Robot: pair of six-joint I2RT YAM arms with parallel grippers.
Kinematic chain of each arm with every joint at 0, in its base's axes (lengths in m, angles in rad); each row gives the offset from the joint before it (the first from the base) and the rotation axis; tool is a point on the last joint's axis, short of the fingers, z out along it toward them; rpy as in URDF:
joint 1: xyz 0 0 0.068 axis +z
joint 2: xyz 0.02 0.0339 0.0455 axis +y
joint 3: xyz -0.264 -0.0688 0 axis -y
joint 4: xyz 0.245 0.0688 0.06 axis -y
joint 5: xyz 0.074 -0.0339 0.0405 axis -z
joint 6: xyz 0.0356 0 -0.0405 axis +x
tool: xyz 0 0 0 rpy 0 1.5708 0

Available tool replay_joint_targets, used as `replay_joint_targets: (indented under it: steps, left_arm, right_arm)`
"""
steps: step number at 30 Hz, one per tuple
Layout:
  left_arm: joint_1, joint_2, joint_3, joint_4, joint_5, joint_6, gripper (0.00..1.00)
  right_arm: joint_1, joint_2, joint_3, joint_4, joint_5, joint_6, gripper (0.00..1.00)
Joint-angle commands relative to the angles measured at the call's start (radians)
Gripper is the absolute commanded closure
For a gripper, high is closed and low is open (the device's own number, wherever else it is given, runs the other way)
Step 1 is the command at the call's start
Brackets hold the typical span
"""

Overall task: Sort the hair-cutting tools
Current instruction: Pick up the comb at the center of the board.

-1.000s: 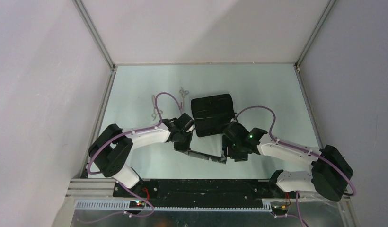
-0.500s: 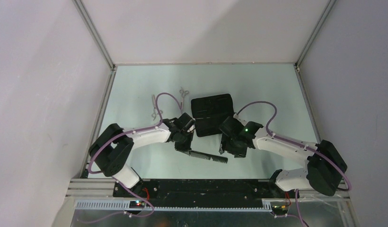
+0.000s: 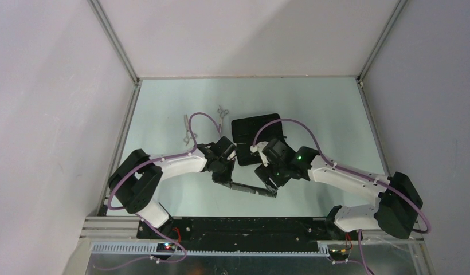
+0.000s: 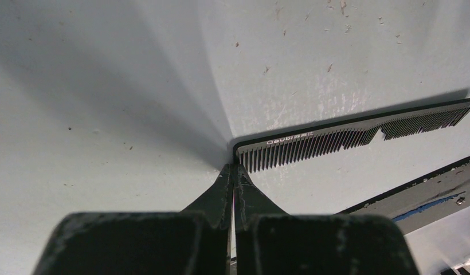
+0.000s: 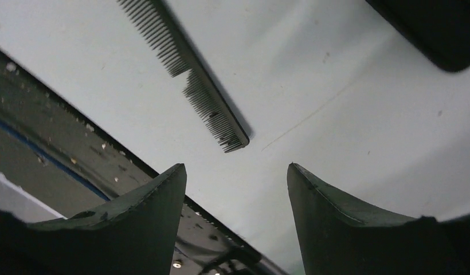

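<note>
Slip risk — my left gripper [image 4: 233, 172] pinches only the end corner of the comb [image 4: 336, 137]; the right gripper [image 5: 235, 169], jaws spread, could knock it loose.

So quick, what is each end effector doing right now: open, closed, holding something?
Left end effector: closed, pinching one end of the black comb.
Right end effector: open, holding nothing.

Only lettering anywhere: one short line of tiny white print on the spine of the black comb [image 4: 347, 134], close to its near end, caught in the left wrist view. Upside down from that angle and too small and fuzzy to make out. Nothing else readable.
</note>
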Motion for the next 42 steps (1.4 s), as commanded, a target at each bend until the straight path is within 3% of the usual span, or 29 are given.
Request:
replay_joint_targets:
  steps: [1, 4, 14, 29, 42]
  left_arm:
    - [0.002, 0.028, -0.017, 0.008, -0.015, -0.006, 1.00]
    - [0.004, 0.029, -0.018, 0.008, -0.014, -0.006, 1.00]
    - [0.007, 0.034, -0.013, 0.001, -0.013, -0.005, 1.00]
    - [0.008, 0.042, -0.006, -0.010, -0.013, 0.000, 1.00]
    - [0.009, 0.044, 0.001, -0.020, -0.019, 0.002, 1.00]
  right_arm:
    - [-0.002, -0.041, -0.011, 0.074, -0.155, -0.349, 0.30]
    - [-0.015, -0.024, -0.023, 0.076, -0.249, -0.464, 0.31]
    - [-0.021, 0.127, -0.059, 0.059, -0.298, -0.634, 0.37]
    - [0.007, 0.289, -0.093, 0.168, -0.214, -0.673, 0.42]
    - [0.101, 0.321, -0.102, 0.084, -0.119, -0.666, 0.43]
